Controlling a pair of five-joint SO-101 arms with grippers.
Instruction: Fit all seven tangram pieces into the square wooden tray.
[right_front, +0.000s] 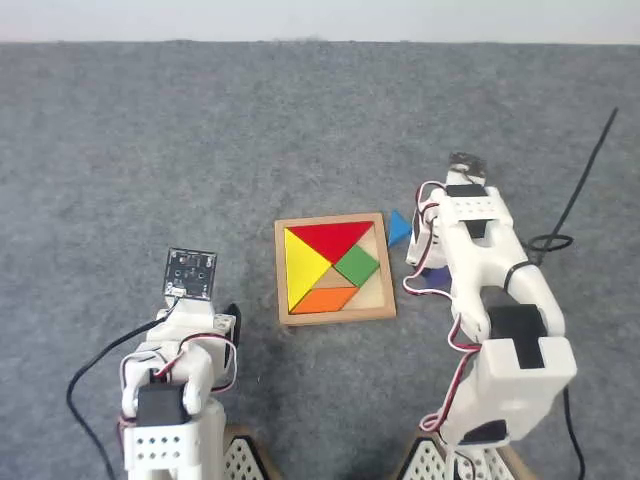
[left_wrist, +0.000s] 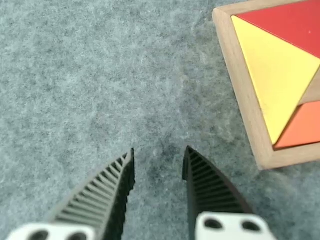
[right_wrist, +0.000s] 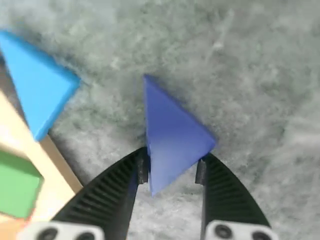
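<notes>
The cloth (right_front: 150, 130) is fuzzy grey felt, the tray (right_front: 333, 318) matt pale wood, its red triangle (right_front: 330, 238) and the navy triangle (right_wrist: 172, 135) at the tray's 3 o'clock smooth and painted-looking, the left fingers (left_wrist: 205, 190) ribbed matt black plastic.

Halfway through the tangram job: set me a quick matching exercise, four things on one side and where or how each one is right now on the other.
Column one:
1. yellow triangle
2. light blue triangle
3. dark blue triangle
4. left gripper

Column two:
A. gripped by the right gripper
B. on the grey mat, just outside the tray
C. seated in the tray
D. open over bare mat, holding nothing

Pairs: 1-C, 2-B, 3-A, 4-D
</notes>
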